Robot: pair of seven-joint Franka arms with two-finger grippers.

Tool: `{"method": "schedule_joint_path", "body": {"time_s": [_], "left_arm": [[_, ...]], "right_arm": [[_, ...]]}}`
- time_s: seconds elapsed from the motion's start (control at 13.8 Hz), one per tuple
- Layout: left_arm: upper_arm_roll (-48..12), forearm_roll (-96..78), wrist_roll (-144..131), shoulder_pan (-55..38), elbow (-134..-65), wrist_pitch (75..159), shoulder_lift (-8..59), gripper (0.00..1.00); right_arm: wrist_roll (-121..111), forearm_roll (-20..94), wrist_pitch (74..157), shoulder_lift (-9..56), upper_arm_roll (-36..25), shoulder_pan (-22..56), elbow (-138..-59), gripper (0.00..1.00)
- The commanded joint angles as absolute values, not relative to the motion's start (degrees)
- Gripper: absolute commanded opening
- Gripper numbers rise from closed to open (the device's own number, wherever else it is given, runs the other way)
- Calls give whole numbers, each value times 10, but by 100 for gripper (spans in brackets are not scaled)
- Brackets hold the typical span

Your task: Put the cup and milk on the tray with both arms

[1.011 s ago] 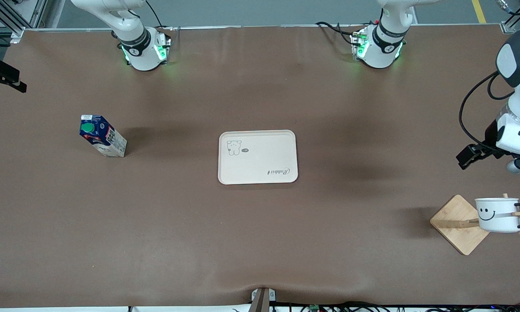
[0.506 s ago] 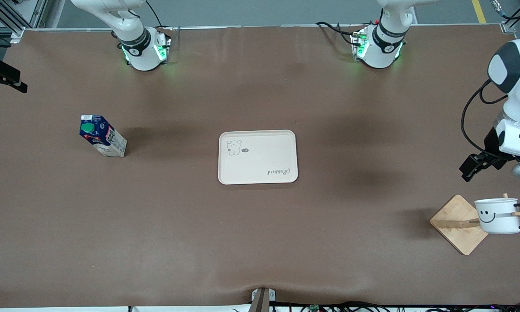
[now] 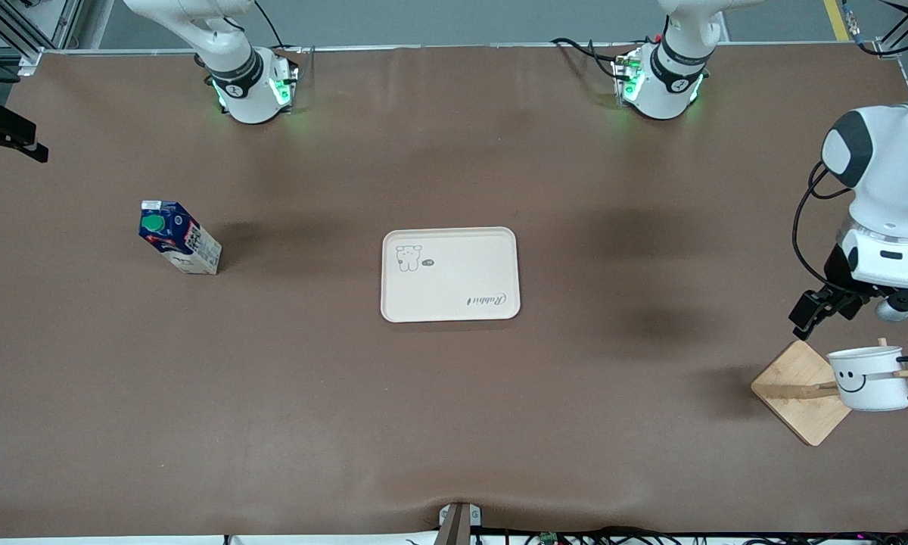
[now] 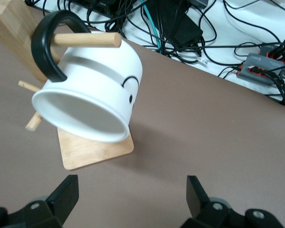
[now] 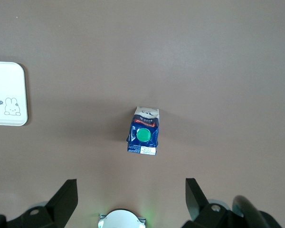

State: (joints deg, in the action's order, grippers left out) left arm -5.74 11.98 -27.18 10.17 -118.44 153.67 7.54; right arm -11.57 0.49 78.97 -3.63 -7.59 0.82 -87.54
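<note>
The cup (image 3: 870,378) hangs by its black handle on a peg of a wooden stand (image 3: 796,393) at the left arm's end of the table. It also shows in the left wrist view (image 4: 92,102), mouth toward the camera. My left gripper (image 3: 821,309) is open and empty, in the air beside the stand and short of the cup (image 4: 132,197). The milk (image 3: 178,236) stands upright toward the right arm's end. My right gripper (image 5: 130,199) is open and empty, high over the table with the milk (image 5: 143,137) below it. The tray (image 3: 450,274) lies bare at the table's middle.
The stand has a square wooden base (image 4: 92,149) and a peg (image 4: 85,39) through the cup's handle. Cables and a power strip (image 4: 256,66) lie off the table edge past the stand. My black right gripper juts in at the right arm's end.
My left gripper has come down and closer to the cup and stand. The cup, milk and tray have not moved.
</note>
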Motion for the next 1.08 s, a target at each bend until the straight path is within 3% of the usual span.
{"method": "schedule_joint_path", "body": {"time_s": [0.0,0.14,0.36,1.01], "left_arm": [[-59,187,-286,119,-1180,1576,95,100],[-59,213,-319,125,-1177,1593,107,100],[-59,254,-348,127,-1171,1600,116,88],[-58,320,-401,126,-1135,1639,163,80]], "right_arm": [[-119,0,792,-37,-78,14,-875,100],[-119,0,792,-37,-78,15,-875,100],[-119,0,792,-36,-78,16,-875,100],[-119,0,792,-36,-78,15,-875,100]]}}
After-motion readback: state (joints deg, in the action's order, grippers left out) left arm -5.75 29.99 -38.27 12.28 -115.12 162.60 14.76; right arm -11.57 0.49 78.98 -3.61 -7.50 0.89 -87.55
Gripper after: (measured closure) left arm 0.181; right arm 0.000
